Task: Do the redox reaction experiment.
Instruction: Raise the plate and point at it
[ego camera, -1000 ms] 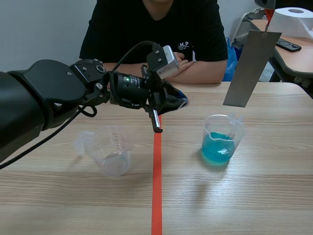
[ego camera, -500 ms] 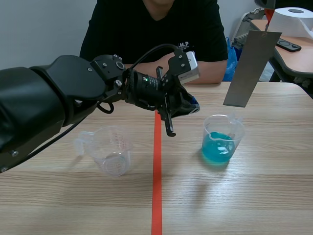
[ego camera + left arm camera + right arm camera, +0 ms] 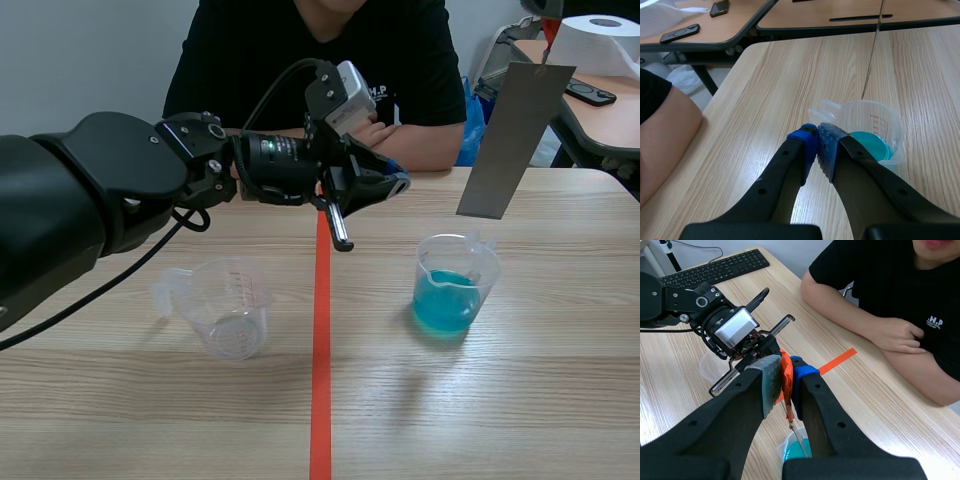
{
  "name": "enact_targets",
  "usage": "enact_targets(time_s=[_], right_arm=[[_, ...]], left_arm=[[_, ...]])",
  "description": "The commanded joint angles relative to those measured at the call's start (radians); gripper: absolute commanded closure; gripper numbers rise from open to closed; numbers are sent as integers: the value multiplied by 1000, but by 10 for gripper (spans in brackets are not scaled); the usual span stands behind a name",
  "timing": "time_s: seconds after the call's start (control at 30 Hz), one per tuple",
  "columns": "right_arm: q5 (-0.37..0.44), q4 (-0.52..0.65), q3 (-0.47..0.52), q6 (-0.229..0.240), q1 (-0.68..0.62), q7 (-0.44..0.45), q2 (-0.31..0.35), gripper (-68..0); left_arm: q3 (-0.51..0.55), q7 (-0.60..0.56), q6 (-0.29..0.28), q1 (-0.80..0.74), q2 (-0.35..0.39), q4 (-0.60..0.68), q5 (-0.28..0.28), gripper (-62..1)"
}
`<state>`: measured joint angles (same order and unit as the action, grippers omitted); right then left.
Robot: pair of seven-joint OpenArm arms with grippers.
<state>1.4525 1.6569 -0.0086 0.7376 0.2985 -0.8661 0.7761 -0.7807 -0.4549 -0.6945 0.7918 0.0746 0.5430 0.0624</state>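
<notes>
Now, nearest you, an empty measuring cup (image 3: 225, 305) stands left of the red tape line (image 3: 321, 340), about midway between the desk's (image 3: 520, 420) near and far edges. Right of the line stands the blue cup (image 3: 455, 285), clear plastic part-filled with blue liquid.

Just beyond both cups, your left gripper (image 3: 375, 188) hovers over the line. Its jaws are closed on nothing and point toward the blue cup.

Farther back, toward the far right corner, the metal strip (image 3: 515, 140) hangs tilted. Its lower end is above and just behind the blue cup's rim, not in the liquid. Your right gripper (image 3: 786, 372) is clamped on its orange-taped top end. A person (image 3: 320, 60) sits at the far edge.

Mind the strip: held only at its top, it may swing and catch the rim, tipping that light cup and spilling the liquid. A low sweep by your left gripper could knock it too.
</notes>
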Motion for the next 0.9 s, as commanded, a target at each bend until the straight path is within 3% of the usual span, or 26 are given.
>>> enact_targets(time_s=[0.0,0.87], right_arm=[[26,8,10,8,14,15,16,-15],[26,8,10,8,14,16,16,-15]], left_arm=[[5,-22,-2,8,-5,11,-11,-29],[5,-24,-2,-2,-43,11,16,-30]])
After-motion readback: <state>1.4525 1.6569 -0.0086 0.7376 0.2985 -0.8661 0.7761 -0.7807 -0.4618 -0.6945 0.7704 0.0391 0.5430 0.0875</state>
